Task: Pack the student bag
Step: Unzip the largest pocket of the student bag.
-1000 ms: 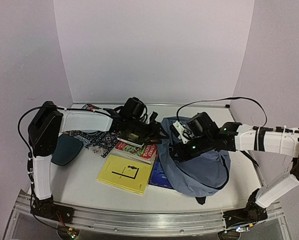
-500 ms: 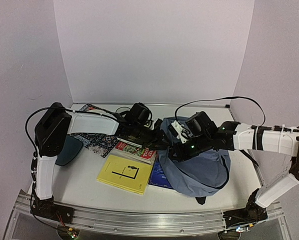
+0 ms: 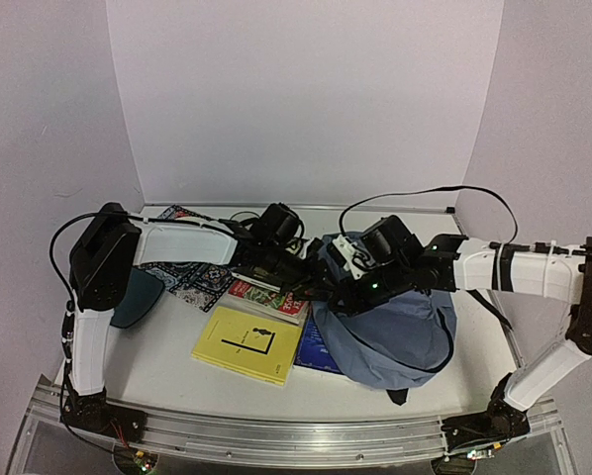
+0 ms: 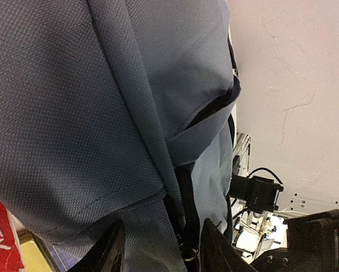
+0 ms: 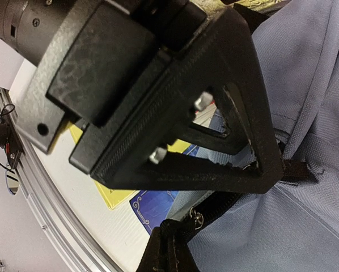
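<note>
Both grippers at the zipper edge of the student bag (image 3: 395,332), right of the yellow book (image 3: 248,343).

The student bag lies slumped on the table (image 3: 162,364) to the right of the yellow book. Its near left edge rests over a blue book (image 3: 314,348) that touches the yellow book's right side. Beyond the yellow book's far right corner, the right gripper (image 5: 169,229) is clamped on the bag's dark zipper edge, with a small metal ring (image 5: 198,218) just beside its fingertips. The left gripper (image 4: 164,226) straddles a fold of bag fabric and dark zipper there too, fingers apart; whether they pinch it cannot be told.
</note>
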`<state>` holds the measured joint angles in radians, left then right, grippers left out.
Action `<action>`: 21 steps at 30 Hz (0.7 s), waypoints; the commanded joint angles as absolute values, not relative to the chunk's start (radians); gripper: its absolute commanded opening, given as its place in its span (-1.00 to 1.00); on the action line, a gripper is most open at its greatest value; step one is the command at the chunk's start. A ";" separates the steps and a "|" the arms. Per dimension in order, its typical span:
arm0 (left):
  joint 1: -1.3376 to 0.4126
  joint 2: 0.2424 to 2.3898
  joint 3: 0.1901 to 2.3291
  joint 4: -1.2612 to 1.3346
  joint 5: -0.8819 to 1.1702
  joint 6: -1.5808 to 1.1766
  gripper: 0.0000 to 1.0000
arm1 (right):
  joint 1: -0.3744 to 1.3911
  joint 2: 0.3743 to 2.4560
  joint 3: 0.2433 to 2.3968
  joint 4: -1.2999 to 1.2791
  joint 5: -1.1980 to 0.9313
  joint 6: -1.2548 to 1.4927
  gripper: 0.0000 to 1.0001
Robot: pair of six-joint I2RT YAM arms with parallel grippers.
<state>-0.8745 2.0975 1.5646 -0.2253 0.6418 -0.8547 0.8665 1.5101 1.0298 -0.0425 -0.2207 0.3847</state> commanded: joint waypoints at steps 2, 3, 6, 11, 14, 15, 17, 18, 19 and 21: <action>-0.887 2.094 1.643 -0.364 0.579 -0.779 -0.09 | 0.870 1.531 1.097 -0.045 -0.233 0.363 -1.00; -0.889 2.099 1.654 -0.388 0.559 -0.761 -0.15 | 0.870 1.536 1.102 -0.048 -0.236 0.362 -1.00; -0.888 2.102 1.666 -0.409 0.535 -0.743 -0.48 | 0.871 1.539 1.111 -0.060 -0.239 0.361 -1.00; -0.883 2.116 1.730 -0.421 0.507 -0.713 -1.00 | 0.879 1.516 1.115 -0.112 -0.243 0.359 -1.00; -0.863 2.125 1.779 -0.427 0.486 -0.689 -1.00 | 0.886 1.473 1.098 -0.155 -0.236 0.364 -1.00; -0.852 2.126 1.786 -0.429 0.480 -0.682 -1.00 | 0.887 1.458 1.094 -0.169 -0.235 0.367 -1.00; -0.823 2.128 1.804 -0.431 0.471 -0.670 -1.00 | 0.890 1.424 1.073 -0.200 -0.223 0.374 -1.00; -0.811 2.128 1.811 -0.431 0.468 -0.664 -1.00 | 0.891 1.400 1.063 -0.214 -0.219 0.379 -1.00; -0.801 2.128 1.819 -0.431 0.463 -0.658 -1.00 | 0.893 1.382 1.051 -0.232 -0.216 0.386 -1.00; -0.776 2.130 1.837 -0.431 0.454 -0.644 -1.00 | 0.894 1.348 1.021 -0.257 -0.209 0.399 -1.00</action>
<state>-0.8497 2.1284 1.7622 -0.4564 0.5308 -0.6987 0.8722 1.4475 1.0569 -0.1532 -0.1970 0.3775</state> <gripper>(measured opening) 0.026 0.015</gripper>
